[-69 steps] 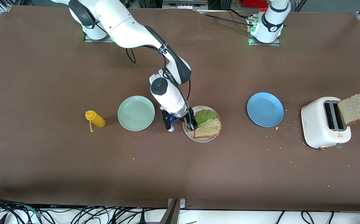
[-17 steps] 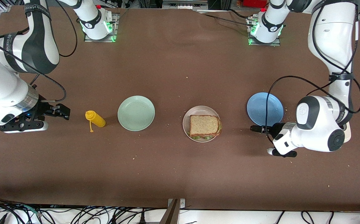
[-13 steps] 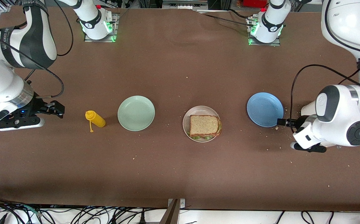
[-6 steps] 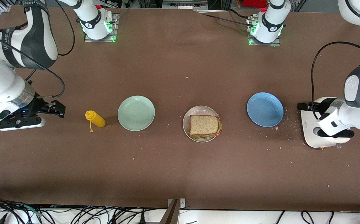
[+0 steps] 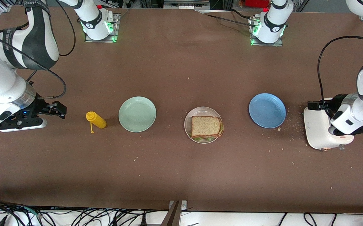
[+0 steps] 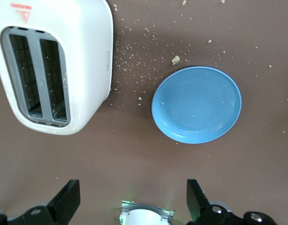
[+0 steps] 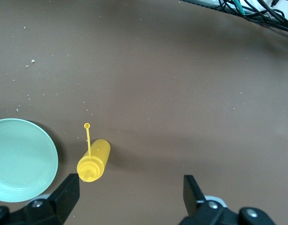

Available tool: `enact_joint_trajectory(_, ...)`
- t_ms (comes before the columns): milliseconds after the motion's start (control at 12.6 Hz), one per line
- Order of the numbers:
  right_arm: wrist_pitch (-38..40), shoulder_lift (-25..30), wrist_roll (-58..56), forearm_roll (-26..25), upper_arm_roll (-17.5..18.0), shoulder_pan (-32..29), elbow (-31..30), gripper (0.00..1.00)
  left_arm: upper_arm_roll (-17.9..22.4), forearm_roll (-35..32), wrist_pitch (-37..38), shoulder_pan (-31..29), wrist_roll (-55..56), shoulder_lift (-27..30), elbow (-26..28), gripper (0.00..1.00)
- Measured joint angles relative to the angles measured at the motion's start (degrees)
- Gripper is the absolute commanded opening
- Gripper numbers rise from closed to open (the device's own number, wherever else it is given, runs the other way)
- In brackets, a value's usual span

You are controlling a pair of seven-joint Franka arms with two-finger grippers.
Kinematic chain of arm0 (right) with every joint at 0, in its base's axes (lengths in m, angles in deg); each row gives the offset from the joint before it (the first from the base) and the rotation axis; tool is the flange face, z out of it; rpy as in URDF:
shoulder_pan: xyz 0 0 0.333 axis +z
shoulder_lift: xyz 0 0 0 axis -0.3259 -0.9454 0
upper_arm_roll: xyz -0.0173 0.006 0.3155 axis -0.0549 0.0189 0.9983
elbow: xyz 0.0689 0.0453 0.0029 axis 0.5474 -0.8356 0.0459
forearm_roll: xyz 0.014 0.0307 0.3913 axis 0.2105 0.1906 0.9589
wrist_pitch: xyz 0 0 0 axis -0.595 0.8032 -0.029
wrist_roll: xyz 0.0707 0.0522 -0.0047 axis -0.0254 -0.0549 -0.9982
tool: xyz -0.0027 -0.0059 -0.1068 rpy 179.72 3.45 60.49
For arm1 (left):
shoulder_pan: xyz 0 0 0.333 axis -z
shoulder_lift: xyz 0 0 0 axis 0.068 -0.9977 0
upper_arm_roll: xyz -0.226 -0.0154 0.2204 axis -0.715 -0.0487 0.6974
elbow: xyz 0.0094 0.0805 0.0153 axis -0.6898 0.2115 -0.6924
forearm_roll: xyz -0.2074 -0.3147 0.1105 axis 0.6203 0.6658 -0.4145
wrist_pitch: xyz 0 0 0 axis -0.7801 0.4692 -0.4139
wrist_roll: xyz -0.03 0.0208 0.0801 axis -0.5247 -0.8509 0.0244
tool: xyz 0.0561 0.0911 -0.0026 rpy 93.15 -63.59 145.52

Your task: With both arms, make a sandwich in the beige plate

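Note:
The sandwich (image 5: 206, 126) lies in the beige plate (image 5: 188, 119) at the middle of the table: a speckled brown slice on top, green lettuce showing under its nearer edge. My left gripper (image 5: 311, 105) hangs open and empty over the white toaster (image 5: 317, 131), well away from the plate; in the left wrist view its fingers (image 6: 68, 200) stand wide apart. My right gripper (image 5: 61, 110) is open and empty at the right arm's end of the table, beside the yellow bottle (image 5: 96, 120). My right gripper (image 7: 130, 197) holds nothing in the right wrist view.
A mint-green plate (image 5: 137, 113) sits between the bottle and the sandwich. A blue plate (image 5: 267, 110) lies between the sandwich and the toaster, with crumbs scattered round it. The toaster (image 6: 55, 65) shows two empty slots, next to the blue plate (image 6: 196, 104). The yellow bottle (image 7: 93, 160) lies on its side.
The left arm has swung away from the blue plate toward its own end of the table and now hangs over the toaster. The right arm has moved away from the sandwich to beside the yellow bottle. The sandwich has not moved.

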Motion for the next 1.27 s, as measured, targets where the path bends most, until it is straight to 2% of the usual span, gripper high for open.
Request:
enact_joint_trajectory(239,0.0,0.0,0.0,0.0,0.0,0.0,-0.17,0.98,-1.05,0.0,2.08,-0.12,0.42,2.45,0.07,1.0)
enact_joint_trajectory(398,0.0,0.0,0.0,0.0,0.0,0.01,-0.25,0.98,-2.94,-0.1,0.25,-1.12,0.59,4.56,2.16,1.0)
enact_joint_trajectory(637,-0.06,0.01,0.39,0.0,-0.01,0.01,-0.36,0.98,-3.77,-0.14,-6.84,-1.58,0.6,13.35,12.29,1.0)
enact_joint_trajectory(796,-0.07,0.01,1.23,0.0,-0.01,0.02,-0.42,0.98,-5.22,-0.15,-8.16,-2.18,0.68,19.14,16.63,1.0)
enact_joint_trajectory(1034,0.1,0.77,4.96,0.0,0.02,0.12,-0.42,0.98,-8.64,-0.15,-8.76,-3.59,1.7,23.2,17.74,1.0)
enact_joint_trajectory(1273,1.08,1.54,5.77,0.0,0.03,0.36,-0.13,0.98,-8.89,-0.15,-9.02,-4.03,1.72,25.24,17.76,1.0)
